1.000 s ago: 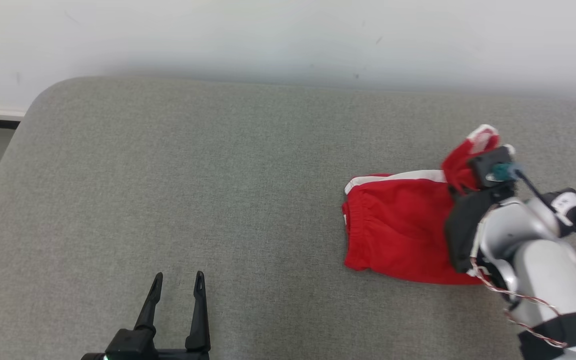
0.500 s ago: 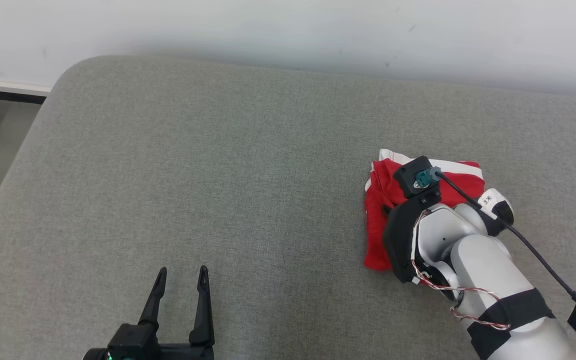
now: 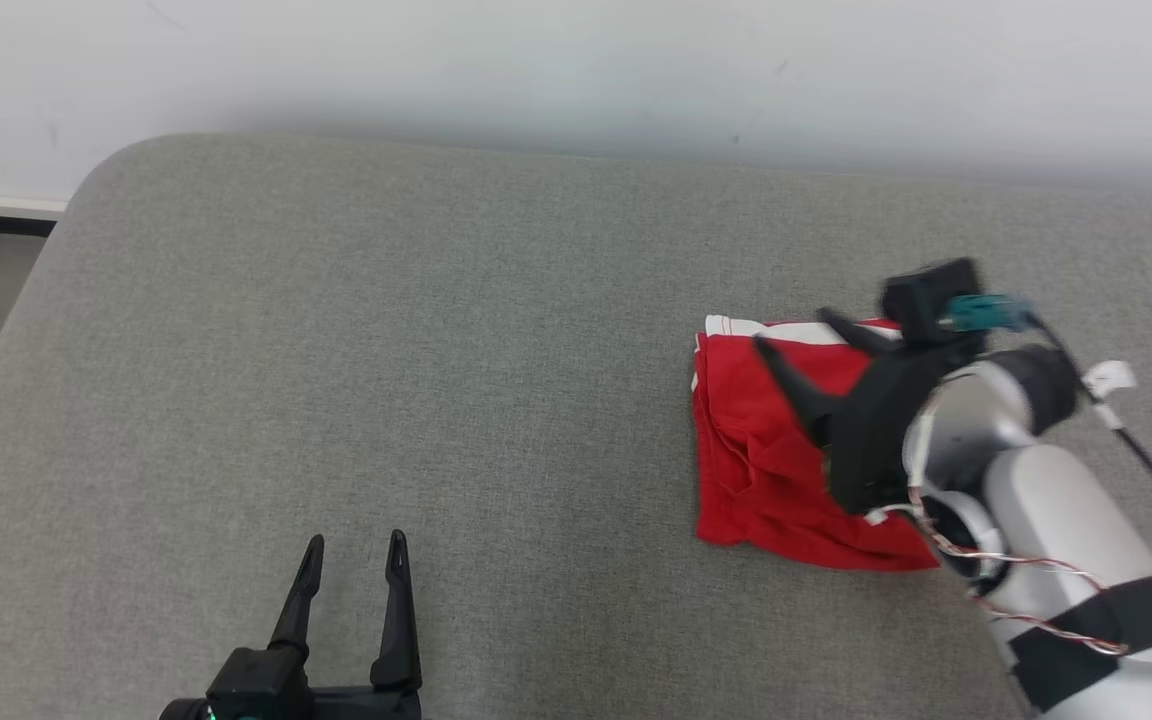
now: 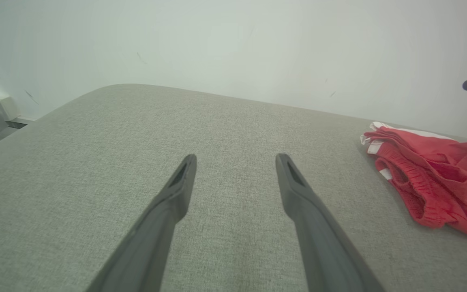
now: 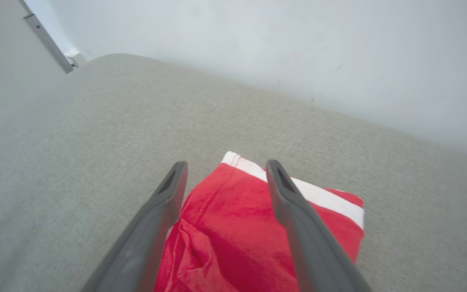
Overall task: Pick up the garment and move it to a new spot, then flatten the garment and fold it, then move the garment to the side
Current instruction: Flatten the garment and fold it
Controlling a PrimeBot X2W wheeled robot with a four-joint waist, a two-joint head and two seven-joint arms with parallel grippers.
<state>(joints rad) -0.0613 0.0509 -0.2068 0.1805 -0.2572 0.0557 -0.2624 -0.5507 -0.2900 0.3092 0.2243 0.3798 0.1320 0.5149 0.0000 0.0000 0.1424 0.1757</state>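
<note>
Head view, lower left: my left tool sits low over the bench, fingers apart, nothing between them. Left wrist view confirms this: left tool spread wide, with bare grey fabric of the bench under and ahead of it.

Head view, right of centre: the garment lies on the bench, well apart from the left tool. It is red, folded into a compact, slightly rumpled block, with a white stripe along its upper edge. In the left wrist view the garment is at the right edge of the frame, ribbed waistband turned toward the camera.

My right tool comes in from the lower right, over the garment, fingers apart and pointing to the upper left. In the right wrist view the right tool is spread above the garment, with no cloth pinched between the fingers. I cannot tell if the tips touch the fabric.

Top of frame: rounded far corner of the bench, then a plain pale wall.
</note>
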